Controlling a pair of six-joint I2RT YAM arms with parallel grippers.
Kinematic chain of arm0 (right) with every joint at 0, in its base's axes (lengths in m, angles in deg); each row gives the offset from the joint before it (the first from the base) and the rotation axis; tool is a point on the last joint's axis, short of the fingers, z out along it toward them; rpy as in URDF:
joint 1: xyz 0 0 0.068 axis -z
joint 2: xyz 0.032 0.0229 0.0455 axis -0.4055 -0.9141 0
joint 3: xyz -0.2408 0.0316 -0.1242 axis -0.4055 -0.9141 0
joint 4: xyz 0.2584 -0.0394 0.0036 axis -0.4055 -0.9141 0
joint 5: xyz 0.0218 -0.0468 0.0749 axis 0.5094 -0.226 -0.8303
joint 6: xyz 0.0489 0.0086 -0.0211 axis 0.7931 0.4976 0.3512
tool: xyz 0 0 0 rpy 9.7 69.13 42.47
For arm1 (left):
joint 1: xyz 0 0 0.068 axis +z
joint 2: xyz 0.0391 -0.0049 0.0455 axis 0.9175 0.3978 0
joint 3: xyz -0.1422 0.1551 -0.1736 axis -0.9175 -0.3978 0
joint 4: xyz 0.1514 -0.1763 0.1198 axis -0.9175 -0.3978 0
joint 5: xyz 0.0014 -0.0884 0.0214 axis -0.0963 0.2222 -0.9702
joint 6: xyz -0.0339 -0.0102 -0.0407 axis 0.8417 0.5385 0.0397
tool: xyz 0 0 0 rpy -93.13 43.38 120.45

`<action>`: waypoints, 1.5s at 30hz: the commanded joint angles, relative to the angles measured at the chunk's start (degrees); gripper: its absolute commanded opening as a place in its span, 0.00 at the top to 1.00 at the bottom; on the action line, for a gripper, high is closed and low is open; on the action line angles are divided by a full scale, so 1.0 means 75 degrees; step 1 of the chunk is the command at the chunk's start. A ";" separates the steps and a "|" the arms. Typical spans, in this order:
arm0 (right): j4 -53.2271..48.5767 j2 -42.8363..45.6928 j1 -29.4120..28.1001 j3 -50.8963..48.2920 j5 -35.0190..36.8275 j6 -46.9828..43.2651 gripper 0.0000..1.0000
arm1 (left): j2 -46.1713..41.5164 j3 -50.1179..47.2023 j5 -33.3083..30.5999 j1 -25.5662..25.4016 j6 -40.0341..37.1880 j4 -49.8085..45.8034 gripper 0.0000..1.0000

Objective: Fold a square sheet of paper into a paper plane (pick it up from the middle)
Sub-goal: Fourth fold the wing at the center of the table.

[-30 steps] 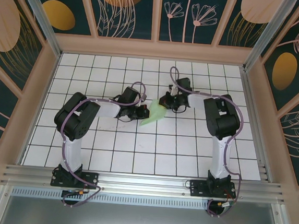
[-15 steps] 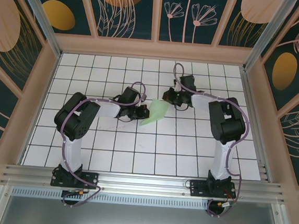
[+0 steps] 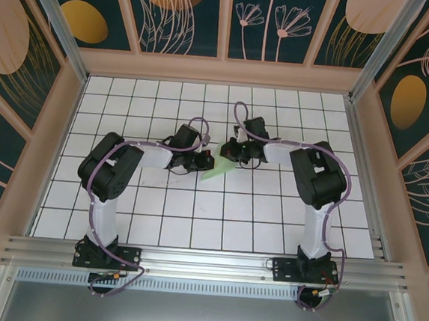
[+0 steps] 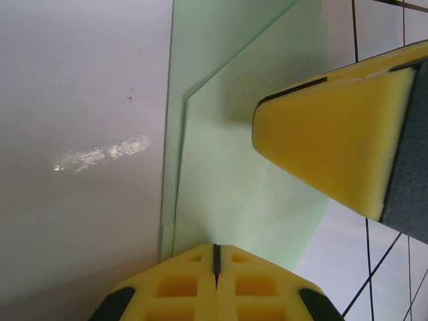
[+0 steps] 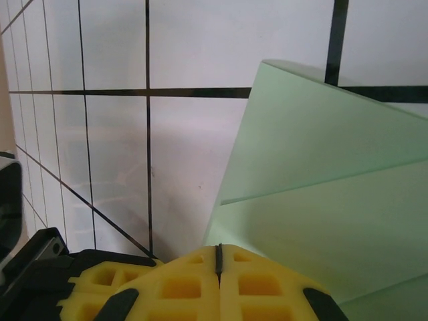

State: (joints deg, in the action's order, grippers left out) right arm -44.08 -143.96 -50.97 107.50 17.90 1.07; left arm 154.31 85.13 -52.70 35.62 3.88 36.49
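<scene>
The square sheet of paper (image 3: 213, 172) is pale mint green and lies folded in overlapping layers on the tiled table, between my two grippers. My left gripper (image 3: 205, 162) is closed, and its yellow fingertips are most likely pinching the paper's left part (image 4: 247, 167) between them. My right gripper (image 3: 231, 152) is also shut. Its tips sit at the paper's far edge (image 5: 321, 200), over stacked folded layers. The left wrist view has a right fingertip (image 4: 334, 147) pressing down on the paper from the upper right.
The white grid table (image 3: 195, 211) is ringed by a wooden frame, with a metal rail (image 3: 206, 261) along the near edge. Both arm bases stand at that near edge. In the right wrist view, part of the left gripper's body (image 5: 40, 267) is at the lower left.
My right gripper drew back a little, then came left and down onto the paper's far edge. The raised part of the paper went down under it. My left gripper stayed put.
</scene>
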 commanded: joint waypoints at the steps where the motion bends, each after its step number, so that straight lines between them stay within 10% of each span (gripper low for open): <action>1: -0.0205 -0.0287 0.0019 -0.0184 0.0046 -0.0012 0.96 | 0.0188 -0.0218 -0.0652 0.0059 -0.0113 -0.1056 1.00; 17: -0.0723 -0.0567 0.0172 -0.0558 0.0696 -0.0096 0.97 | -0.0797 0.0397 0.0520 0.0219 -0.0231 0.0179 0.84; 45: -0.1013 -0.0989 0.0157 -0.0194 0.0605 0.0011 0.97 | 0.0309 0.0503 0.1112 -0.0024 -0.0694 -0.0726 0.94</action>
State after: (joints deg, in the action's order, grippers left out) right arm -44.71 -146.08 -50.16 107.39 16.31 1.35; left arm 156.17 89.37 -44.59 35.84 0.64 33.67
